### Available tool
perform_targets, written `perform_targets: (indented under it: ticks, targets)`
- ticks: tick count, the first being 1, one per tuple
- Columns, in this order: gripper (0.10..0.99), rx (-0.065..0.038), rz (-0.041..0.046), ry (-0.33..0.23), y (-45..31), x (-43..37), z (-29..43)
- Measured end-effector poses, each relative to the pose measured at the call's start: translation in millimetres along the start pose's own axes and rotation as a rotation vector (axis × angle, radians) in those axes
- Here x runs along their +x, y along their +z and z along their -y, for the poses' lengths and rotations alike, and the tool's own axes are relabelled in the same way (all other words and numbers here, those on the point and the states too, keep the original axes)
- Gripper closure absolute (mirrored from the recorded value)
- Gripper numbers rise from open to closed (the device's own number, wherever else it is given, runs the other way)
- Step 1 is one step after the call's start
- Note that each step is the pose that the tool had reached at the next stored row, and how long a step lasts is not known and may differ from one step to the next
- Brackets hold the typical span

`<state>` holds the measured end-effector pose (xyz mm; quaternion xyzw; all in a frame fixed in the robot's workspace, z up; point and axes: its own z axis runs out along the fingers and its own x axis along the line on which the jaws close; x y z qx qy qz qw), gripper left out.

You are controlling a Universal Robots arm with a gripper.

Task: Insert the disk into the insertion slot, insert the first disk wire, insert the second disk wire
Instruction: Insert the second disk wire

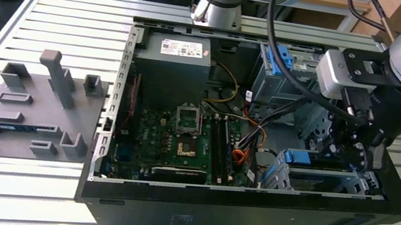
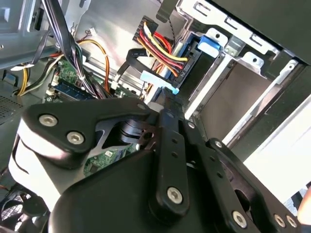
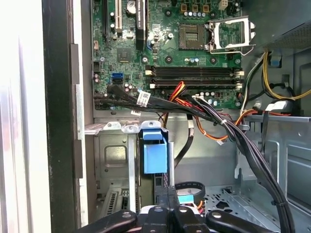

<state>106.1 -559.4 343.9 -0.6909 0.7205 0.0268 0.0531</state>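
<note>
The disk stands in the insertion slot [image 1: 334, 181], its blue carrier bracket [image 1: 299, 157] showing at the cage mouth in the open computer case. Both wrist views show the bracket [image 3: 155, 158] [image 2: 209, 42] and the slot's metal walls [image 3: 114, 155] [image 2: 243, 77]. A black plug with red and yellow wires [image 2: 167, 56] sits against the disk's end. My gripper [image 1: 343, 152] reaches down into the case beside the disk. Its fingers [image 3: 167, 196] [image 2: 167, 99] are shut on a black disk wire by its pale blue connector [image 2: 158, 80] [image 3: 187, 199], close to the disk's end.
The motherboard [image 1: 180, 139], power supply [image 1: 171, 65] and a taller cage with a blue tab [image 1: 280, 65] fill the case. A bundle of black, orange and yellow cables [image 3: 233, 126] crosses near the slot. A grey fixture plate [image 1: 31, 110] lies on the slatted table.
</note>
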Motion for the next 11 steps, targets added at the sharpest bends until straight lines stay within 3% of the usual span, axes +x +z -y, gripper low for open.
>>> perform_targets:
  ticks: [11]
  targets:
    - [0.980, -0.003, 0.0001, 0.000, -4.9, -0.6, 0.3]
